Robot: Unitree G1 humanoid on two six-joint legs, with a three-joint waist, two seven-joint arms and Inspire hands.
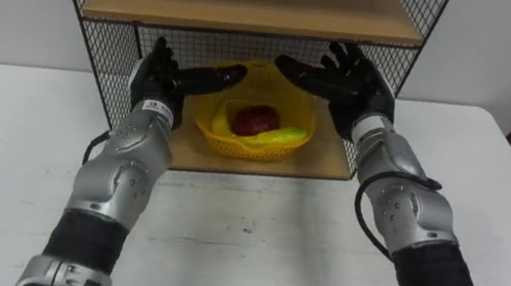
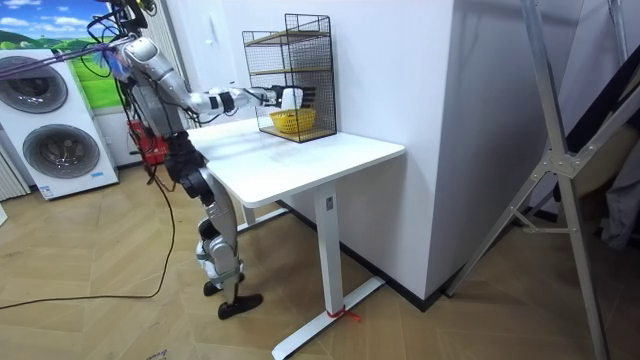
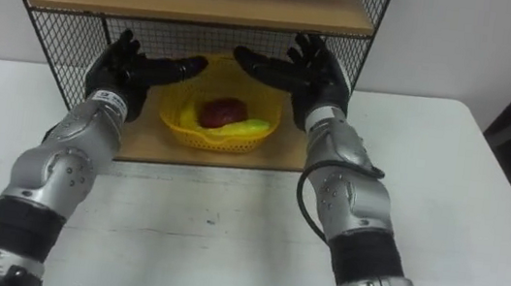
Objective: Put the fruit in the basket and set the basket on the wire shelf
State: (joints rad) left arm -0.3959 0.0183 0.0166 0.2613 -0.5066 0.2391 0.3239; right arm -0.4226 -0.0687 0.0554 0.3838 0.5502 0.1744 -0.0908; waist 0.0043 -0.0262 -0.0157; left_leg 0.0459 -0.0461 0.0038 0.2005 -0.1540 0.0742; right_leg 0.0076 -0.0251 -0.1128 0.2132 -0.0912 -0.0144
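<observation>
Supervisor: Basket [image 1: 235,146] position, please?

Operator: I see it on the lower wooden board of the wire shelf [image 1: 111,47], which stands at the back of the white bench [image 1: 243,244], close to the wall. It sits upright, mouth up, and from my head camera it looks a little wider left to right than front to back.

Supervisor: How does it look?

Operator: Yellow lattice with a wavy rim. Inside lie a dark red apple [image 1: 256,119] near the middle and a yellow-green fruit [image 1: 280,138] along the front right. That fruit's long axis runs roughly left to right, following the basket's wall.

Supervisor: Robot hands?

Operator: My left robot hand [image 1: 161,78] is at the basket's left and my right robot hand [image 1: 346,81] at its right, palms facing each other with the basket between them. Fingers on both are straight and spread, clamped on nothing. I cannot tell whether any fingertip touches the rim.

Supervisor: And the robot?

Operator: In the room view it stands at the bench's end on the room view's left, both arms stretched to the shelf, with washing machines [image 2: 55,150] behind it.
</observation>
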